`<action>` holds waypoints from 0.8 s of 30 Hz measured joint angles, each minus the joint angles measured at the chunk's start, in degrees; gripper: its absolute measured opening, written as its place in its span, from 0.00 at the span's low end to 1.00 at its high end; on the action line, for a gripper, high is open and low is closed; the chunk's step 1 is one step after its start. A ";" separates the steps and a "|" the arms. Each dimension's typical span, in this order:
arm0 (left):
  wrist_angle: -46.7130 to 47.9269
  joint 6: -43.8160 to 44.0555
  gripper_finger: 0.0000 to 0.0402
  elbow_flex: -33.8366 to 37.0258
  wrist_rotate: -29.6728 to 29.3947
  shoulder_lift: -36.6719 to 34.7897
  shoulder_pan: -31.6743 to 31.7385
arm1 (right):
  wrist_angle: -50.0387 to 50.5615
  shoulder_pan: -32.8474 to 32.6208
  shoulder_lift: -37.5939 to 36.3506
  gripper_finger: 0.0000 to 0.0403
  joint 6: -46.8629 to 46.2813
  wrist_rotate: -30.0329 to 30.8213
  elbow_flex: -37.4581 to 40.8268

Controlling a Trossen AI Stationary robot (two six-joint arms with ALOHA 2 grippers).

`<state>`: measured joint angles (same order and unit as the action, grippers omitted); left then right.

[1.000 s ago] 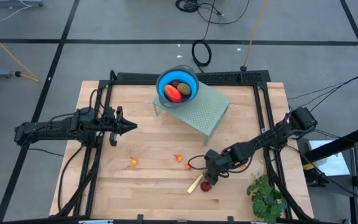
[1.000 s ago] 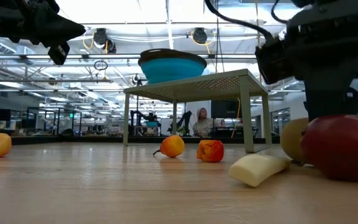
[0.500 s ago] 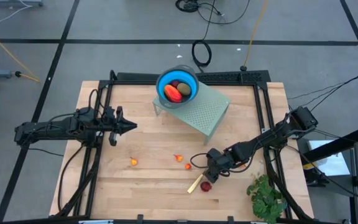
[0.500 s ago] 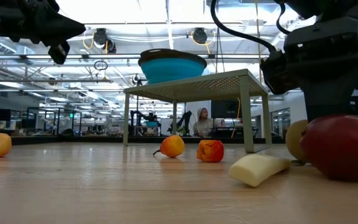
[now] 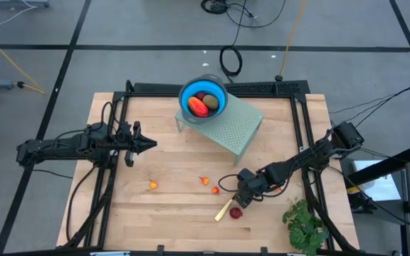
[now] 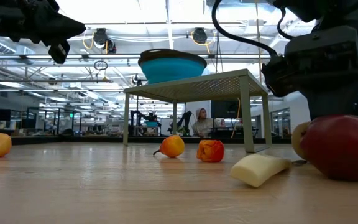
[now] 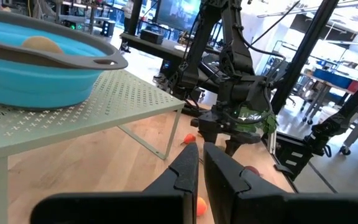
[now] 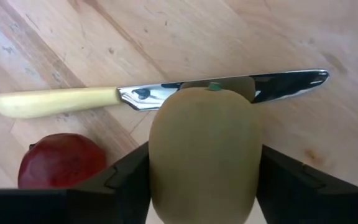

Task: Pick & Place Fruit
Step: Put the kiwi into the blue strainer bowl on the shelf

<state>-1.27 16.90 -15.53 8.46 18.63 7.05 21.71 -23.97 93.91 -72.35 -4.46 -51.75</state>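
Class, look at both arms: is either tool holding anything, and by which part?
The right tool grips the brownish-green oval fruit by its long sides, above the pale-handled knife. The left tool holds nothing.

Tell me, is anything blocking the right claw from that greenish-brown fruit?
Nothing visible: the right gripper has its jaws on either side of the brownish-green fruit. The knife lies just beyond it, and a dark red fruit beside.

Premises: a robotics lab or large industrial workshop. Wooden table (image 5: 176,213) in a black frame stands on grey floor (image 5: 119,28) with taped lines; loose cables (image 5: 230,60) at 12 o'clock. Beyond: ceiling lights (image 6: 197,35), equipment racks (image 7: 328,81), a seated person (image 6: 199,122).
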 joint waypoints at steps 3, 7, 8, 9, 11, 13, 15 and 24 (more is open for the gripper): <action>0.01 -0.11 0.06 0.00 0.00 0.00 -0.01 | -0.03 0.00 0.00 0.52 -0.54 -0.52 0.01; 0.03 -0.19 0.06 0.00 -0.01 0.00 0.00 | -0.07 0.00 0.00 0.52 -1.51 -1.88 0.00; 0.03 -0.21 0.06 0.00 -0.01 0.00 0.00 | -0.05 -0.08 -0.16 0.52 -1.95 -2.01 0.00; 0.03 -0.23 0.06 0.00 -0.01 0.00 0.00 | 0.11 -0.10 -0.42 0.52 -2.04 -2.40 0.04; 0.03 -0.23 0.06 0.00 -0.01 0.00 0.00 | 0.44 -0.14 -0.92 0.52 -2.38 -3.48 0.10; 0.06 -0.41 0.06 0.00 -0.01 0.00 -0.01 | 0.86 -0.18 -2.04 0.52 -2.61 -3.66 0.15; 0.06 -1.01 0.06 0.00 -0.01 -0.02 -0.02 | 0.99 -0.17 -3.23 0.52 -2.61 -3.55 0.13; 0.25 -2.35 0.06 0.00 -0.01 -0.01 -0.02 | 1.93 -0.15 -8.22 0.52 -3.48 -3.24 0.11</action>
<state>-1.02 14.55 -15.53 8.45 18.62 7.03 23.64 -24.12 85.69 -75.83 -7.70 -51.64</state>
